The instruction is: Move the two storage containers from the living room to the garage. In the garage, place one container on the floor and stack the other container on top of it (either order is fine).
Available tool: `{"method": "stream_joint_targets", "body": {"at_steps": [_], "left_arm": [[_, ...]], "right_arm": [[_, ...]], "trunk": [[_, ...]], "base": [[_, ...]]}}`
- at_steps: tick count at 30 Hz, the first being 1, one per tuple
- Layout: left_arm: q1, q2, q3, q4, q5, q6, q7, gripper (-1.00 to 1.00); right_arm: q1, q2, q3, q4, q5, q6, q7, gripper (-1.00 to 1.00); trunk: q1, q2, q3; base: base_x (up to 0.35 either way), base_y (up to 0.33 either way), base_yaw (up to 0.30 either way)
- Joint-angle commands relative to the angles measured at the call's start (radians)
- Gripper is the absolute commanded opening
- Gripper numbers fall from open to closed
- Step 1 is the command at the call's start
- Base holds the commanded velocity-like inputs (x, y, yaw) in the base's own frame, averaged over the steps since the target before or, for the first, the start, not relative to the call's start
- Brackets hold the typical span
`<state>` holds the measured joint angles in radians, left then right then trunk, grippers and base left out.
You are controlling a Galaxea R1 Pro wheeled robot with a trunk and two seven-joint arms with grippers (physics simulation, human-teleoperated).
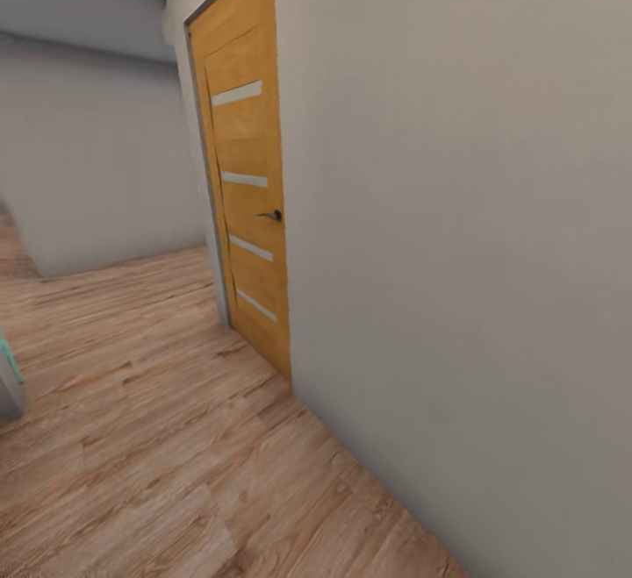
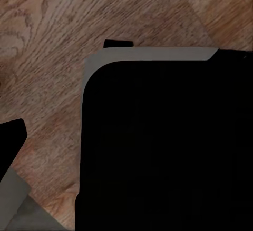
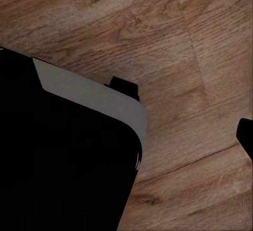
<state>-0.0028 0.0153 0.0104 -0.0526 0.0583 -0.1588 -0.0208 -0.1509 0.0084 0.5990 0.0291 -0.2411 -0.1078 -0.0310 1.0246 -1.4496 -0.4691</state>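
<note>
The head view looked down a hallway with a wood plank floor [image 1: 149, 438]. An orange-brown door [image 1: 246, 174] with four frosted strips stood shut in a pale wall [image 1: 456, 210], its dark handle [image 1: 272, 215] on the side nearer the robot. At the picture's left edge a sliver of something grey and teal [image 1: 9, 381] stood on the planks; what it was could not be told.

Both wrist views looked down on the same planks past a black, grey-edged body [image 2: 163, 147], most likely the robot's own base [image 3: 63, 152]. Small dark shapes at the margins could have been finger parts, but the state of either set of jaws could not be told, and nothing appeared held in them.

The bins were not to be seen in these pictures, so where they stood could not be said. By judgement the robot was in transit, probably close to the garage door, with carrying still ahead.

Such bins, being open, low-walled and likely rigid plastic, should be light and stiff, though smooth. A pinch over the rim of a long wall, near its middle, would probably keep one level; a corner hold might let it tilt.
</note>
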Motion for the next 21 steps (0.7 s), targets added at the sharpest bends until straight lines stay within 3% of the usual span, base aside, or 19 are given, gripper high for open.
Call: {"method": "stream_joint_targets", "body": {"at_steps": [1, 21], "left_arm": [[0.0, 0.0, 0.0, 0.0, 0.006, -0.002, -0.002, 1.0], [0.0, 0.0, 0.001, 0.0, 0.006, -0.002, -0.002, 1.0]], "right_arm": [[-0.001, 0.001, 0.008, 0.003, -0.009, -0.006, -0.001, 1.0], [-0.001, 0.001, 0.008, 0.003, -0.009, -0.006, -0.002, 1.0]], "trunk": [[0.0, 0.0, -0.001], [0.0, 0.0, -0.001]], "base": [[0.203, 0.0, 0.27], [0.201, 0.0, 0.269]]}}
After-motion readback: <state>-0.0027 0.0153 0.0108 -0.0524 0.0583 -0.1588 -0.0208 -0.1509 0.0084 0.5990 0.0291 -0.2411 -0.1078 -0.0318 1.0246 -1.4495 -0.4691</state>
